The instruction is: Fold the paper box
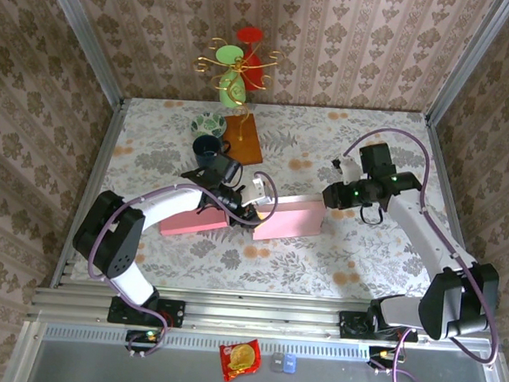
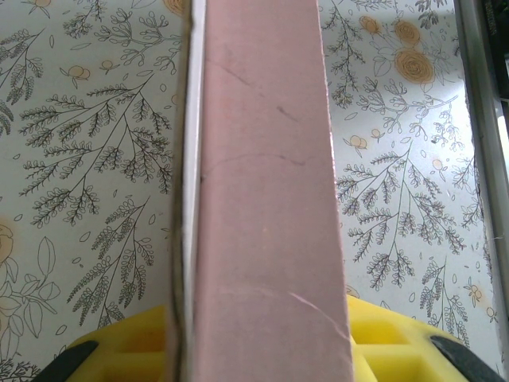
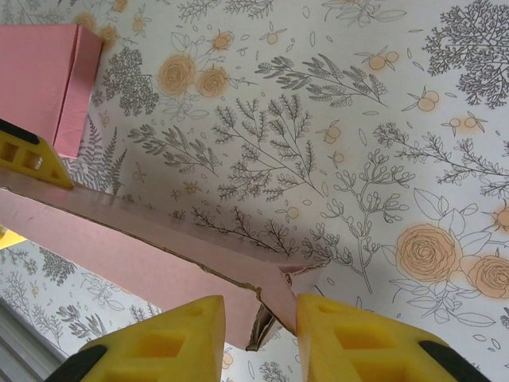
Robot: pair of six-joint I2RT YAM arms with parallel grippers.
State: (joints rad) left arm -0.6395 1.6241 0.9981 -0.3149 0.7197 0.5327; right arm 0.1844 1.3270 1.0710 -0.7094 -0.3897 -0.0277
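The pink paper box lies partly folded across the middle of the flowered table. My left gripper is at its centre. In the left wrist view a pink panel with a white edge runs straight between the yellow fingers, and the gripper is shut on it. My right gripper is at the box's right end. There its fingers straddle a torn corner flap; the flap rests against the right finger and a gap shows on the left, so this gripper is open.
At the back of the table stand a dark mug, a patterned bowl, a wooden board and a gold wire stand with red and green cups. A red snack packet lies below the front rail. Papered walls close three sides.
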